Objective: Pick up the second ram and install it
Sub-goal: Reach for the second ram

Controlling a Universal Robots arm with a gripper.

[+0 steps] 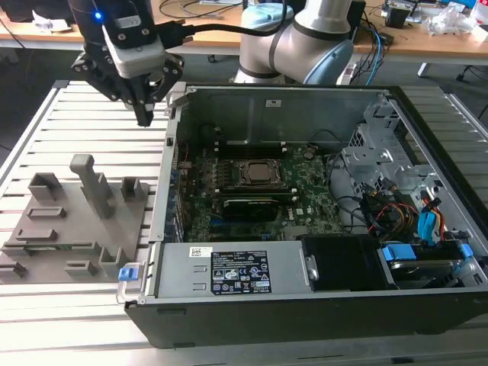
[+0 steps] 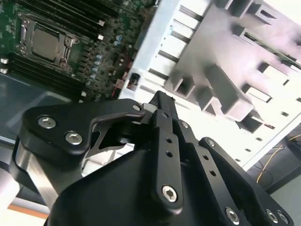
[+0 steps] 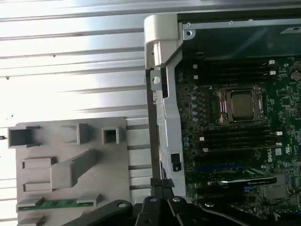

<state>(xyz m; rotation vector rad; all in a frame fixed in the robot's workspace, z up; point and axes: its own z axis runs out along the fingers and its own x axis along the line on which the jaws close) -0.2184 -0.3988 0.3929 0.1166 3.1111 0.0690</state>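
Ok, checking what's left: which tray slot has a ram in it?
The long slot at the tray's edge in the first wrist view: a green ram lies in it; the others are bare grey.

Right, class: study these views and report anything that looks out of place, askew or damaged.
Nothing stands out. The ram stick lies straight in its slot of the grey tray, and the end effector hangs empty beside the open computer case.

My workplace, a robotics lab: I work over a slatted aluminium table (image 1: 61, 335) bearing an opened computer case (image 1: 305, 329) and a grey fixture tray (image 1: 53, 229); wooden benches (image 1: 206, 36) behind carry loose cables (image 1: 376, 57).
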